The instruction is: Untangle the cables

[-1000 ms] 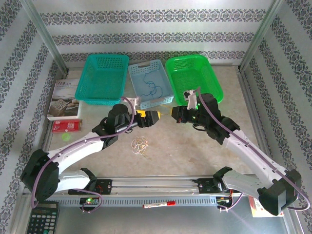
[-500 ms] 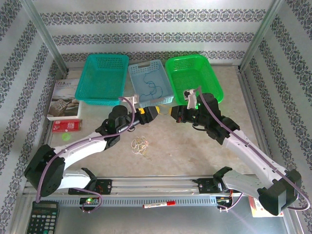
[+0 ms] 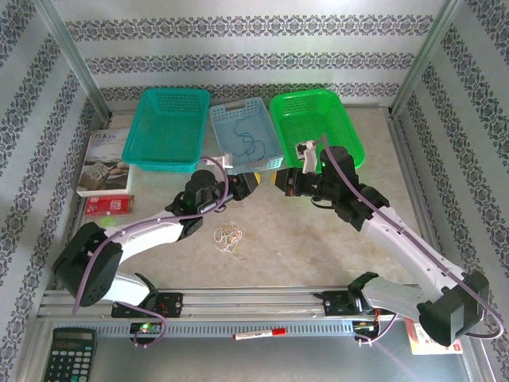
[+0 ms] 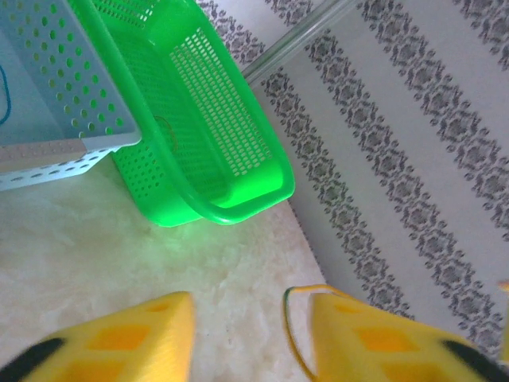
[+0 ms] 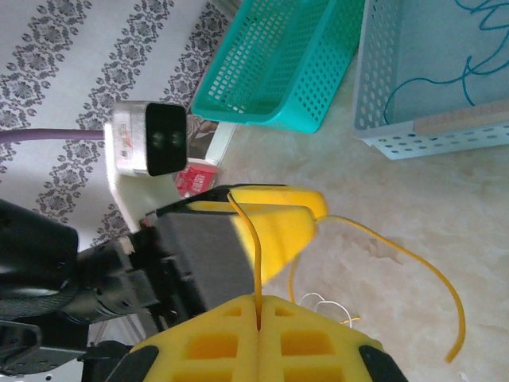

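Lining the far edge, three baskets are set out, apparently as sorting bins: teal basket (image 3: 171,127), light blue basket (image 3: 269,135) with a blue cable (image 3: 248,145) laid inside, green basket (image 3: 314,119). Right gripper (image 5: 258,302) is pressed together on a yellow cable (image 5: 255,263), held up mid-table, likely for handover. Left gripper (image 4: 248,318) is partly spread, wire beside one finger, unclamped. Remaining tangle (image 3: 229,236) is left on the table (image 3: 318,247).
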`<act>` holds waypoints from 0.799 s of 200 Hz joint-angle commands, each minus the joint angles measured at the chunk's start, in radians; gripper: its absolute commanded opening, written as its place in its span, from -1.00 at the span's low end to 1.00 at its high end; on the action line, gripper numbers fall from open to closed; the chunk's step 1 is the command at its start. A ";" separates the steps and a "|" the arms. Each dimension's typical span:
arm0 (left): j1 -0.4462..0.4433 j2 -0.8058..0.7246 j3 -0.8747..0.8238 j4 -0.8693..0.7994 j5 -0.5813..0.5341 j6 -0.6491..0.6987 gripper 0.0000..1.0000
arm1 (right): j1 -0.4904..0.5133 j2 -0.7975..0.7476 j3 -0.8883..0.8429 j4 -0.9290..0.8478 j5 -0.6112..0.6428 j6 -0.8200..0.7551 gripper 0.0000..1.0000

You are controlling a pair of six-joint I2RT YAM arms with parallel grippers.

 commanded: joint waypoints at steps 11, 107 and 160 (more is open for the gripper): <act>0.025 0.057 0.072 0.074 0.027 0.025 -0.67 | -0.052 0.022 0.043 0.041 -0.020 0.006 -1.00; 0.096 0.173 0.140 0.135 0.086 -0.006 0.65 | -0.292 0.238 0.124 0.202 0.148 0.001 -1.00; 0.114 0.130 0.138 0.073 0.097 0.024 1.00 | -0.406 0.612 0.292 0.228 0.223 -0.047 -1.00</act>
